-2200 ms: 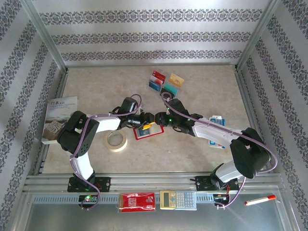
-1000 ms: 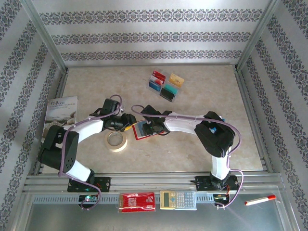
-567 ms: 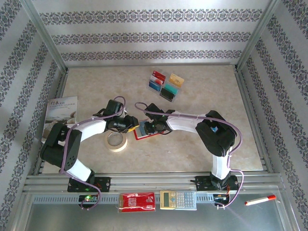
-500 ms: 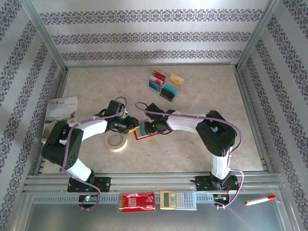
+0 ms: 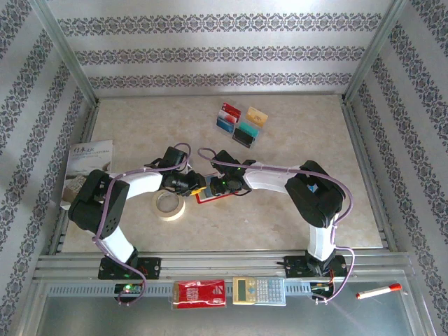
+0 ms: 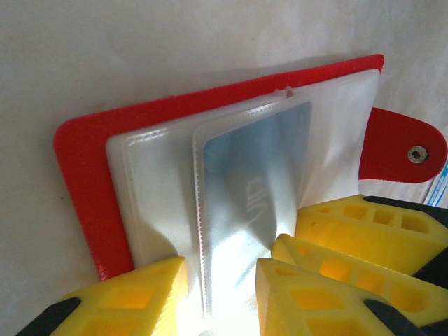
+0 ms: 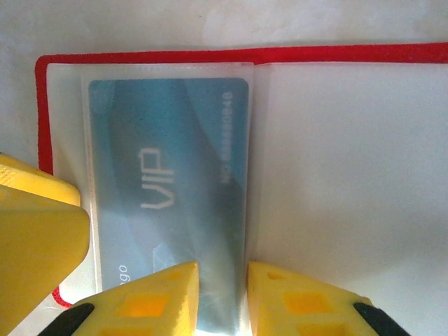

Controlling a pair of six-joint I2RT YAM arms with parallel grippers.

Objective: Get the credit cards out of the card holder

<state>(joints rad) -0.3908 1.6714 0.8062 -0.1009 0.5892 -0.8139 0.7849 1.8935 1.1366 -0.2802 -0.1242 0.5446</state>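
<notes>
Red card holder open on desk, left claw part-closed astride raised clear pocket, right claw narrow gap over blue VIP card edge, can't tell if either grips.

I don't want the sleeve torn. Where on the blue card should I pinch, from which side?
The blue card by the short end nearest the right gripper, from that side: it lies tilted, lengthwise toward those fingers, and its sleeve looks sealed at the far end.
</notes>
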